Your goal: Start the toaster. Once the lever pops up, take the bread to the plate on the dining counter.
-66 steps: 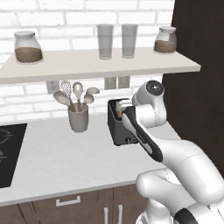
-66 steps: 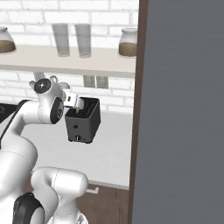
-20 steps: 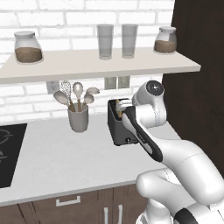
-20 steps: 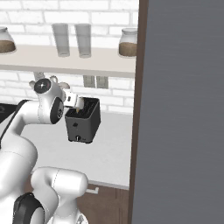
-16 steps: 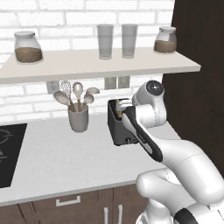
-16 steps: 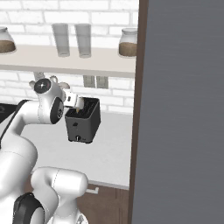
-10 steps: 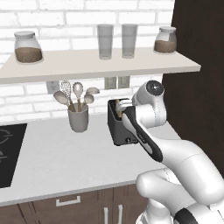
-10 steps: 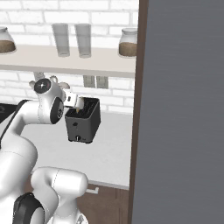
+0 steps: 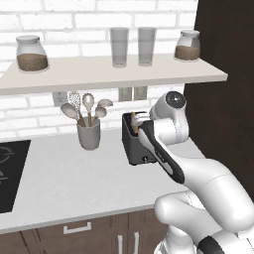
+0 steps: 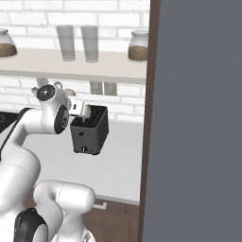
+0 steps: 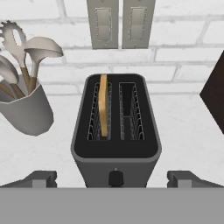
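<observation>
We are seeing a dark grey-black toaster, golden-brown crust on pale tan bread, a grey crock, and white brick wall.

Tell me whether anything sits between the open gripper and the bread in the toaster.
Nothing visible does. The gripper hangs open above the front of the toaster, and the bread stands upright in the left slot with its top edge exposed. The utensil crock stands off to the side.
</observation>
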Robot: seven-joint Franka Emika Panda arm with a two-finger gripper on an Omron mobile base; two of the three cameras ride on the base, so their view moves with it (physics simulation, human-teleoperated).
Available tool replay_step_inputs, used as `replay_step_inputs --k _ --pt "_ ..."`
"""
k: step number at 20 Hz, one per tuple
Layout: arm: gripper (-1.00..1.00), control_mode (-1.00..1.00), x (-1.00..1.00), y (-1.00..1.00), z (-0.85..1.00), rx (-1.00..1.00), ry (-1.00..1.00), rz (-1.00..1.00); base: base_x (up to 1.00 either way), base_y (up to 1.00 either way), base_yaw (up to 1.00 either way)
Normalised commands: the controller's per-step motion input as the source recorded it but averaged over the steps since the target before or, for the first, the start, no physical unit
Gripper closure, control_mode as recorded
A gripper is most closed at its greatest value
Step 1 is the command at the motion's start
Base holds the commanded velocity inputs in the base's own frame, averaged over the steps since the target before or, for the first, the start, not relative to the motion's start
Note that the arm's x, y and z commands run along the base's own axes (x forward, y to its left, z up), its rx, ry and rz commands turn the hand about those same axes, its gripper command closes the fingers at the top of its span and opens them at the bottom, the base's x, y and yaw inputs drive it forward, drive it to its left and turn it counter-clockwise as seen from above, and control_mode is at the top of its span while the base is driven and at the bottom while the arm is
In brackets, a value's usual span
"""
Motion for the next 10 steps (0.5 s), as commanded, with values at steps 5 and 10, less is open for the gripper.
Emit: replay_step_inputs --k 5,10 --pt "-1.0 -1.0 0.0 0.0 0.0 0.0 0.0 0.0 0.0 0.0 0.0" --pt "-1.0 -1.0 0.0 0.0 0.0 0.0 0.0 0.0 0.0 0.0 0.0"
